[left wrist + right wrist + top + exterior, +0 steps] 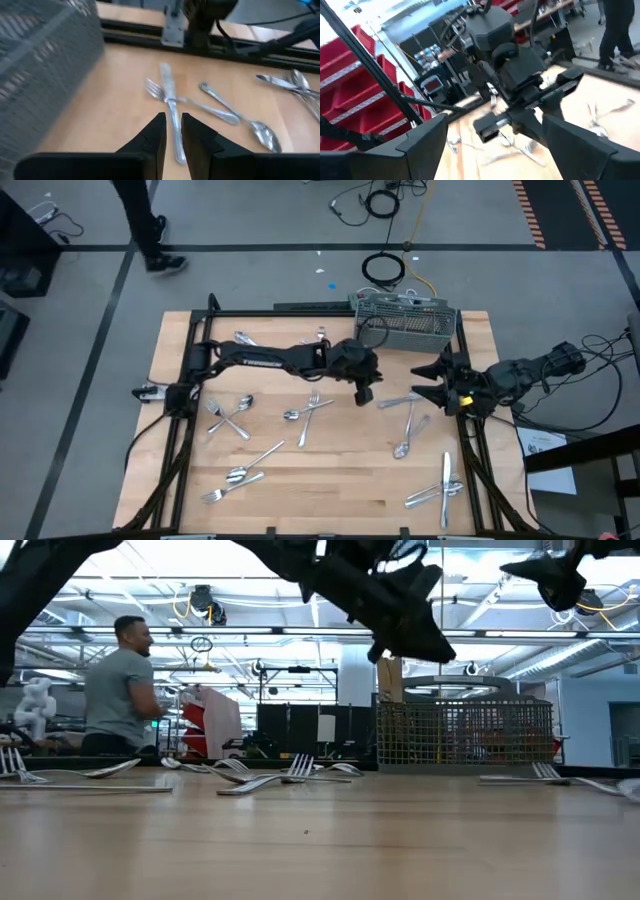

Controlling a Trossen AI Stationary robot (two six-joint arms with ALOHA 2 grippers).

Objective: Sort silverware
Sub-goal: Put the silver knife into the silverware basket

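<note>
The silverware lies scattered flat on the wooden table. A crossed knife and fork lie just ahead of my left gripper, with a spoon beside them. My left gripper hangs above the table's middle, slanting down toward the right. Its fingers stand a narrow gap apart, and only the table and the knife show through the gap. The grey mesh caddy stands at the far edge. My right gripper moves wide open at the right edge, clear of everything.
More forks, spoons and knives lie at the left, the middle, the near left and the near right. A person walks on the floor beyond the far edge, where cables lie.
</note>
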